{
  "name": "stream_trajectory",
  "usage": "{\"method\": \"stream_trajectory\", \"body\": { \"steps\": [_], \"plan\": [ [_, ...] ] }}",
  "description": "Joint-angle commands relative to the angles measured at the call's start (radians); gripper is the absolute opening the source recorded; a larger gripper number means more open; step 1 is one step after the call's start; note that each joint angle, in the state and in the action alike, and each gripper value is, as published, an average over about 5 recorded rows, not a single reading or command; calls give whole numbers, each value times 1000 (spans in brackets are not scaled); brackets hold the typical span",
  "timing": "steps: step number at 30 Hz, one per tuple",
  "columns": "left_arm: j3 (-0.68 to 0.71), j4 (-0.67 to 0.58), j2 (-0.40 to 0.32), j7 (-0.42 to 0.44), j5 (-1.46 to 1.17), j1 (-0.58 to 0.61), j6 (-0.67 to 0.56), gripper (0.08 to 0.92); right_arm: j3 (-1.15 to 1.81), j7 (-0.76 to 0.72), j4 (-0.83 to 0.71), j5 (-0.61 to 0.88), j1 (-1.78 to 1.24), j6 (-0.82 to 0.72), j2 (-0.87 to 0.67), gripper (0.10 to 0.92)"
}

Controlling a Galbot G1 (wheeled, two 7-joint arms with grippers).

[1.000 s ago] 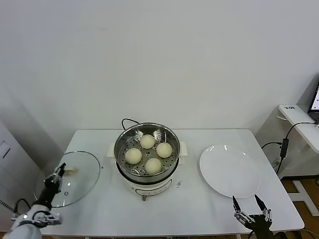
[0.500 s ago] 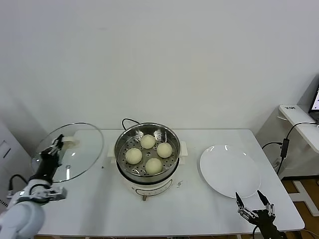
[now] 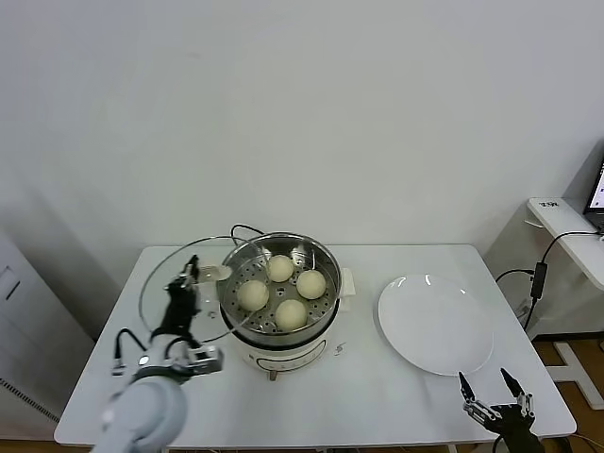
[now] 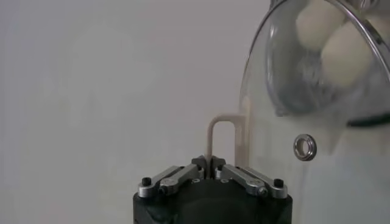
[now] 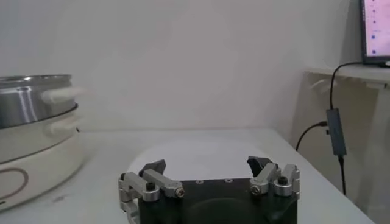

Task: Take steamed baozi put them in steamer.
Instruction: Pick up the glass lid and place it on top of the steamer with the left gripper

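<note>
Four buns (image 3: 282, 289) sat in the steamer (image 3: 278, 293), on its perforated floor, in a loose cluster: one at the far side, one left, one right, one near. Steamer was mid-bench (image 3: 396, 406), cord trailing off the back.

Left tool (image 3: 185, 280) was just left of the steamer, clamped shut on the white handle (image 4: 222, 139) of the glass lid (image 3: 184, 289). Lid was off the bench, tilted, its right edge overlapping the steamer's left rim in the head view. In the left wrist view the buns showed through the glass.

Right tool (image 3: 492, 391) sat at the near right corner of the bench, jaws spread wide, gripping nothing. White plate (image 3: 435, 324) lay just beyond it, between it and the steamer, touching neither.
</note>
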Motion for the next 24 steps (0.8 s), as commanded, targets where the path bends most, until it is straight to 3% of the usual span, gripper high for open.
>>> {"method": "stream_trajectory", "body": {
  "steps": [1, 10, 24],
  "plan": [
    [323, 117, -193, 66, 199, -239, 195, 107, 22, -13, -17, -16, -3, -3, 8, 823],
    [382, 192, -282, 93, 282, -279, 205, 107, 35, -20, -28, -10, -18, 9, 12, 823],
    [369, 296, -293, 100, 338, -283, 183, 107, 43, -33, -50, 2, -23, 30, 16, 823]
  ]
}}
